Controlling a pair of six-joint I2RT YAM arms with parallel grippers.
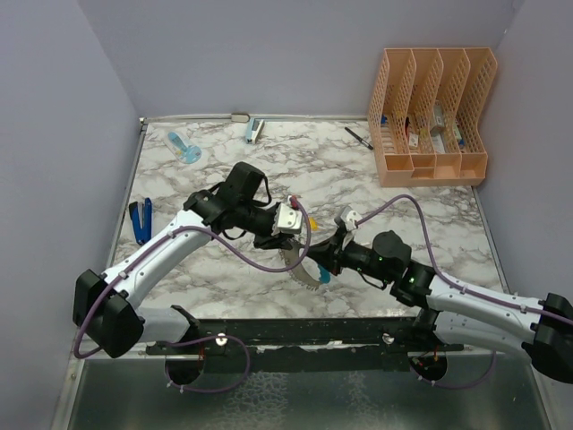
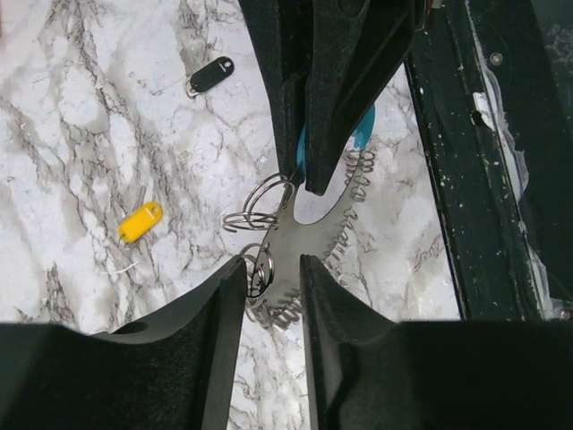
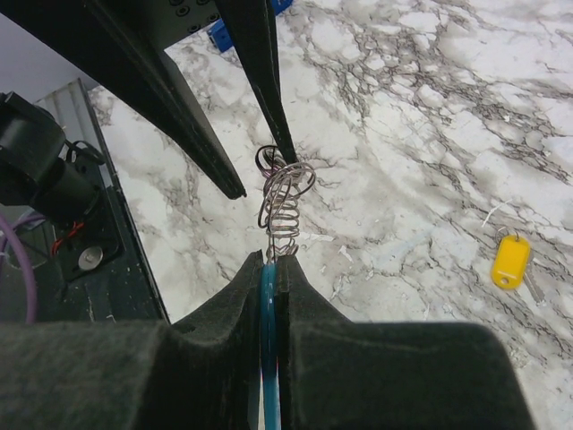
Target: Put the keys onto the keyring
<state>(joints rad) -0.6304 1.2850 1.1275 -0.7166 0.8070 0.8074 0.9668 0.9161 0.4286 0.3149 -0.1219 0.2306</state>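
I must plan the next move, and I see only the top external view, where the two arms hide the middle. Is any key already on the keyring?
Observer: No. In the left wrist view the yellow key lies loose on the table, apart from the keyring.
Operator: And the other key?
Observer: The black key also lies loose on the table. It touches neither the yellow one nor the keyring.
Operator: Who holds the keyring?
Observer: The right wrist view shows the right hand shut on its light-blue section.
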